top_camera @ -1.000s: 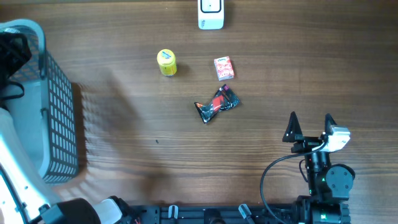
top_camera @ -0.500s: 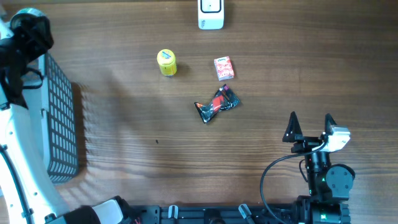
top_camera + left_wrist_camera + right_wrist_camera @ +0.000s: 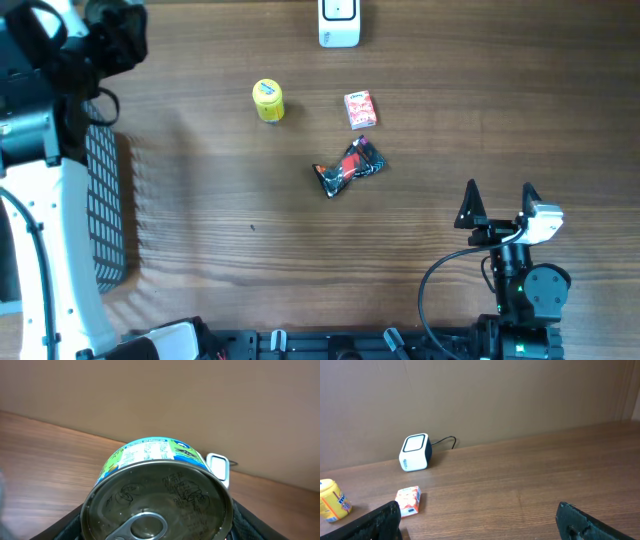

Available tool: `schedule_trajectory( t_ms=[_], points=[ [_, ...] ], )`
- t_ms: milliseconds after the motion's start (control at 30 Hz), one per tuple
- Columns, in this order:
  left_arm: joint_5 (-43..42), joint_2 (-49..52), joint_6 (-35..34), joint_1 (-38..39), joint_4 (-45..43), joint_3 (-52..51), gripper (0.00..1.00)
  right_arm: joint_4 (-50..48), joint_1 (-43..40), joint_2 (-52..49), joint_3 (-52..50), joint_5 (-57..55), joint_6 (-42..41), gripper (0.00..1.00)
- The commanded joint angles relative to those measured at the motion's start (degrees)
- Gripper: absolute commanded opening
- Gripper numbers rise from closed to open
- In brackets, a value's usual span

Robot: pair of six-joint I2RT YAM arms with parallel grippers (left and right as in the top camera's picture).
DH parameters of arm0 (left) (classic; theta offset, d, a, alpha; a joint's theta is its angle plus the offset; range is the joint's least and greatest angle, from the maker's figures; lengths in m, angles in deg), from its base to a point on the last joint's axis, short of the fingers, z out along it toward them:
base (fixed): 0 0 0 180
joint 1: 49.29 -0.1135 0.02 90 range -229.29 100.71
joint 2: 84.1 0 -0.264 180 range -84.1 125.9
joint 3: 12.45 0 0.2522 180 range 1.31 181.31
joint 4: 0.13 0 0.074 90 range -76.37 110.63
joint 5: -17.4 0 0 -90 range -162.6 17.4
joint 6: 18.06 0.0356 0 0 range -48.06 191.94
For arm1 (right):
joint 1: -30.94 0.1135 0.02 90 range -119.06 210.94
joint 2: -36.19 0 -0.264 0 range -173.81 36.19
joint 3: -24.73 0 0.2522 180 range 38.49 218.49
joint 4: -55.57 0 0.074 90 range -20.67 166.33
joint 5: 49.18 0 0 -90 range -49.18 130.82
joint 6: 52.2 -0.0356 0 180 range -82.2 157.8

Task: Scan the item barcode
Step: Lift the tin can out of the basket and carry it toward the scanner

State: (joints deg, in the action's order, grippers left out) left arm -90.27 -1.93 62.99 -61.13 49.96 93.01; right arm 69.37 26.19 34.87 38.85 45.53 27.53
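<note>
As we view it, left gripper [image 3: 156, 527]: clamped on can [image 3: 150, 472]
Right gripper [image 3: 485, 520]: jaws apart
Scanner [image 3: 414, 452]: near wall [image 3: 520, 390]

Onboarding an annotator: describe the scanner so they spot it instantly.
On the wooden table, look to the far edge by the wall. The scanner sits there, beyond the small red box. Only it is a white cube with a cable.

Can [image 3: 157, 495] cut off at lower edge, label print too small to read, scanner [image 3: 218, 467] half hidden behind it, basket [image 3: 105, 200] mostly under left arm [image 3: 65, 250]
</note>
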Motion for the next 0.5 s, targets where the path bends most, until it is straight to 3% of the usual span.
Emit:
schedule_trajectory(
  t_ms=[0,267,467],
  points=[
    [-0.70,-1.57,-0.52,3.69,-0.83,1.75,0.61,-0.20,0.31,-0.09,-0.07,0.00,-0.37,1.00],
    [-0.57,0.72,-0.50,12.55,0.83,1.73,0.60,-0.20,0.28,-0.09,-0.07,0.00,-0.37,1.00],
    [5.40,5.25,-0.48,19.78,7.13,1.73,0.60,-0.20,0.31,-0.09,-0.07,0.00,-0.39,1.00]
  ],
)
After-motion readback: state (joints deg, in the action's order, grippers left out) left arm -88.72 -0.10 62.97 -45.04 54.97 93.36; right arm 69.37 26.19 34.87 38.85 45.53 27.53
